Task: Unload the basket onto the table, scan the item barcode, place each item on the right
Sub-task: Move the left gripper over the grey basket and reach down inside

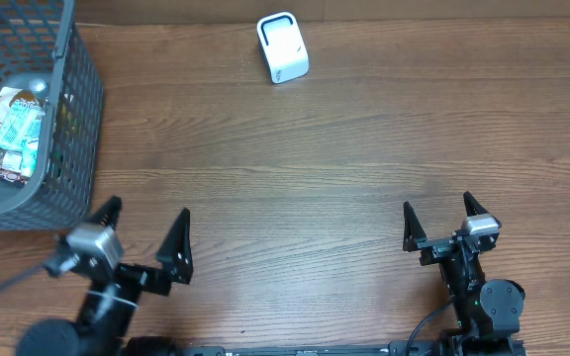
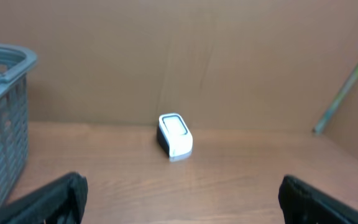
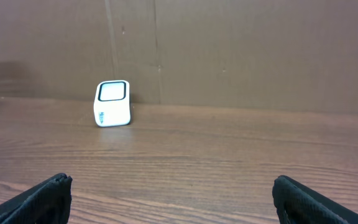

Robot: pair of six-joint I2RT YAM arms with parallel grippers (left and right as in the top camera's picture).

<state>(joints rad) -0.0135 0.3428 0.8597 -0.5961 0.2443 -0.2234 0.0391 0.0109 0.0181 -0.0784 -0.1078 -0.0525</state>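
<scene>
- At the near edge of the table [image 1: 315, 168], my left gripper [image 1: 150, 207] hangs just beside the basket's near corner. Its fingers are spread wide, with nothing between them.
- My right gripper [image 1: 436, 201] stands the same way (wide apart, empty), well apart from the left one.
- At the far left, the grey basket [image 1: 79, 99] holds the item, a pale packet [image 1: 16, 129] lying inside. Neither gripper touches it.
- At the far edge, the white scanner [image 1: 283, 47] stands alone on the wood, well apart from both grippers and the basket.
</scene>
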